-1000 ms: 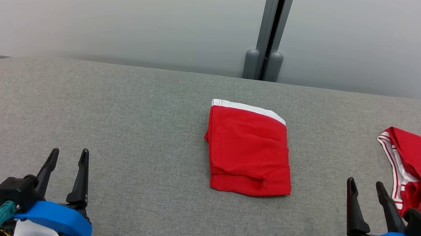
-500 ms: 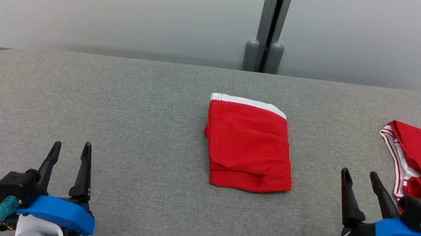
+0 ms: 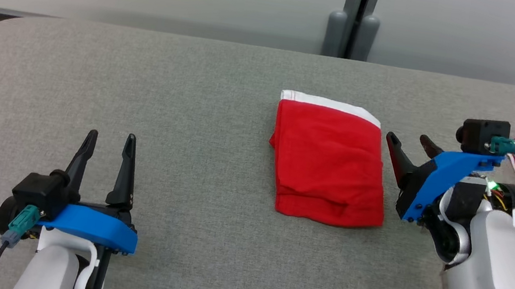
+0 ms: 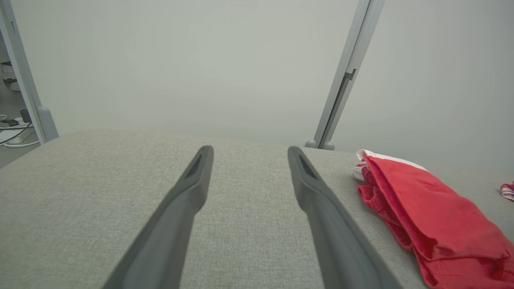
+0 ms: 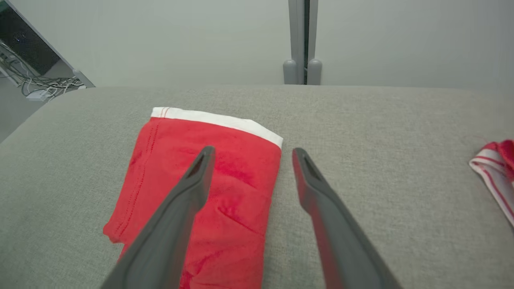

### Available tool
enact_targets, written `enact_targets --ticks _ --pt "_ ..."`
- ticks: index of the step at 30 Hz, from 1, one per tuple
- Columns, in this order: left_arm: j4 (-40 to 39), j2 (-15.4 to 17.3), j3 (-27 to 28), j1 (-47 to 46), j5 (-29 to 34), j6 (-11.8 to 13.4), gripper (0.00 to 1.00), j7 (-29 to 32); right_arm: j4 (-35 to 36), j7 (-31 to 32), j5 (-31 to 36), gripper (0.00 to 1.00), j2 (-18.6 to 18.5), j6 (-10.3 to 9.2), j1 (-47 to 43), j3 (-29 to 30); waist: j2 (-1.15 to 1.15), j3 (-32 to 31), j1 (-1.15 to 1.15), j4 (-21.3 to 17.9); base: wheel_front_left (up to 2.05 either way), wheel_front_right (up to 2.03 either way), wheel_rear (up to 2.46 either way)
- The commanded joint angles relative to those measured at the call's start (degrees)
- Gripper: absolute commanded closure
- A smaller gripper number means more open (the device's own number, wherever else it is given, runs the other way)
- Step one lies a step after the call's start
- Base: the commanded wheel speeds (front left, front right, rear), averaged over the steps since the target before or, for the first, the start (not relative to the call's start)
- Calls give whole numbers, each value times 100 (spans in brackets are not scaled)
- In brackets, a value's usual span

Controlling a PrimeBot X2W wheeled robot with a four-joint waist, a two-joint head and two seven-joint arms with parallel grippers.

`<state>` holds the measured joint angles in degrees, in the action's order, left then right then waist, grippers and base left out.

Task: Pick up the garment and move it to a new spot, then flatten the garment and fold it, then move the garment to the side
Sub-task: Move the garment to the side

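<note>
- The right pincer (image 3: 406, 140) has swung up and inward from the lower right. The head camera has shifted as well.
- It is now just beside the right edge of the folded red garment (image 3: 330, 167), jaws wide and empty. In the right wrist view one finger (image 5: 188, 188) hangs over the cloth.
- The garment lies mid-bench (image 3: 192, 105), its long axis running away from the robot, with the white waistband (image 3: 329, 103) at the far end.
- The left pincer (image 3: 112, 136), also wide and empty, is well apart to the left, so the right arm is nearer.
</note>
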<state>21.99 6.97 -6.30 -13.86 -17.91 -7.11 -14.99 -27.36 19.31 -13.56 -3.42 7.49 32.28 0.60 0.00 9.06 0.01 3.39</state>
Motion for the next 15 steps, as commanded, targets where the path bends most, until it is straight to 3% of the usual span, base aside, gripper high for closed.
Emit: enact_targets --ticks 1,9,15 --pt "-31 8 -6 -107 40 -32 0 -25 -107 65 47 0 1 1 84 23 0 152 -1 162 0 0 0" --pt "-95 -88 -219 -344 25 -41 0 -25 -1494 522 525 0 53 1 757 774 0 453 -1 572 0 0 0" --pt "-90 -119 -263 -359 -45 -47 0 -25 -2299 679 280 0 55 1 940 611 0 516 -1 671 0 0 0"
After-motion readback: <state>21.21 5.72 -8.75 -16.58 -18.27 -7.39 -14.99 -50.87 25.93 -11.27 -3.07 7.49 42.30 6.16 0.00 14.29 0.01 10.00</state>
